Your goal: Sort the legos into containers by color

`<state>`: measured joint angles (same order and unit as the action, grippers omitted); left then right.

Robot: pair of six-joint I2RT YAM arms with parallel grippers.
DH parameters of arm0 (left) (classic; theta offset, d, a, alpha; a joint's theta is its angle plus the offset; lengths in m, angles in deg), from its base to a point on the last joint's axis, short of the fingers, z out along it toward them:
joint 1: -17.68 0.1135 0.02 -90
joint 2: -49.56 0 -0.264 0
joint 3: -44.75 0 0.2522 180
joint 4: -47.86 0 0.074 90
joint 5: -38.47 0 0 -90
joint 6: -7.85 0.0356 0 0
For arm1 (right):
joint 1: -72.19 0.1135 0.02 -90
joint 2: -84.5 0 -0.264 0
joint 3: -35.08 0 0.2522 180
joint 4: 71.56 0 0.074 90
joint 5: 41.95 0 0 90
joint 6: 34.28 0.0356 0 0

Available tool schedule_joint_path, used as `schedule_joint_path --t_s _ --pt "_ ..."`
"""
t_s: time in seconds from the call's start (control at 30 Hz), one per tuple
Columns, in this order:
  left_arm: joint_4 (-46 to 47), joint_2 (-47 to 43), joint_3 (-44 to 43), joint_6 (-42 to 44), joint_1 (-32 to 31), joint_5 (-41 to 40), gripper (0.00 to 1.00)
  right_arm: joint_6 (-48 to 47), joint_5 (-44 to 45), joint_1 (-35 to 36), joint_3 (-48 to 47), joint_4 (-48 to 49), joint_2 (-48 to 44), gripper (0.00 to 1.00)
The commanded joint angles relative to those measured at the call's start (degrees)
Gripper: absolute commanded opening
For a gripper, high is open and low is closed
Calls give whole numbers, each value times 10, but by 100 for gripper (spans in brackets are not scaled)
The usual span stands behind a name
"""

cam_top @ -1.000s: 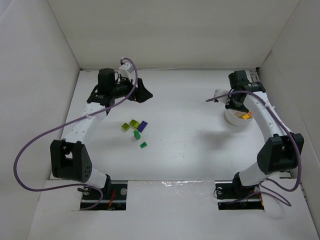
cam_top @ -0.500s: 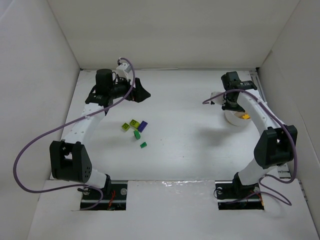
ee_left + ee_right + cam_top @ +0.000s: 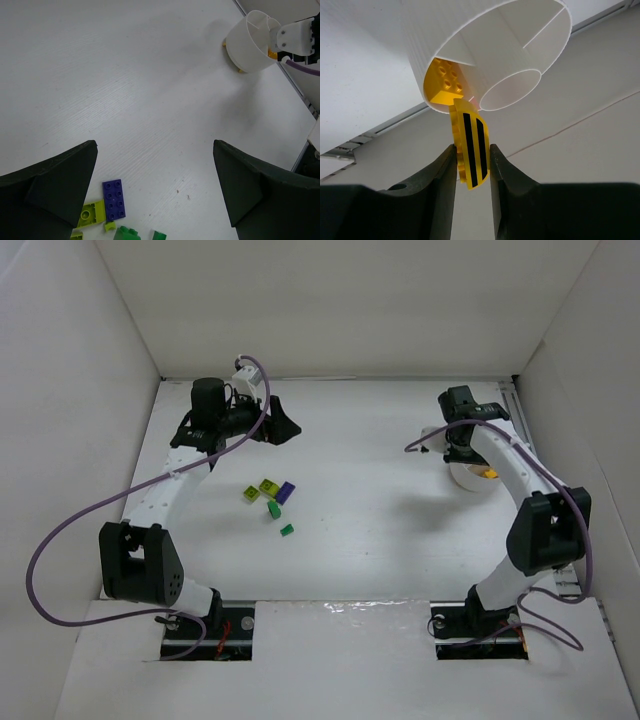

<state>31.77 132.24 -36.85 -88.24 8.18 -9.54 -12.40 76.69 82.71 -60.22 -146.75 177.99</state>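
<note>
Here the right gripper (image 3: 471, 151) sits at the far right of the table (image 3: 380, 530), its fingers drawn narrow around a flat yellow piece (image 3: 469, 127) with two black stripes. The piece stands on edge between the pads. Its upper end reaches the rim of the white bowl (image 3: 435, 25), just beside a yellow brick (image 3: 443, 82) that lies in one wedge compartment. The brick's studs face the wrist camera. The bowl's central cylinder (image 3: 487, 70) stands right next to that compartment, and thin walls run from it to the outer rim.

The left gripper (image 3: 154, 145) hovers over the far left of the table with its fingers spread wide and nothing between them. Below it, toward the near side, the loose legos lie in a small cluster on the bare surface. A purple brick (image 3: 114, 200) lies flat, studs up. A lime green brick (image 3: 91, 215) lies just left of it, touching or nearly so. Two green bricks (image 3: 129, 233) sit at the near edge of the wrist view. From above, one small dark green brick (image 3: 287, 530) lies a little apart, nearest the arm bases. The cluster is well apart from the bowl.
</note>
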Motion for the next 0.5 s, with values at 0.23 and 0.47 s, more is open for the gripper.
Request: schedule_joint_path --t_s 0.23,0.47 --pt "27 -28 8 -2 4 7 100 14 25 6 5 4 16 12" --pt "27 -28 13 -2 10 7 100 14 25 17 16 4 16 15"
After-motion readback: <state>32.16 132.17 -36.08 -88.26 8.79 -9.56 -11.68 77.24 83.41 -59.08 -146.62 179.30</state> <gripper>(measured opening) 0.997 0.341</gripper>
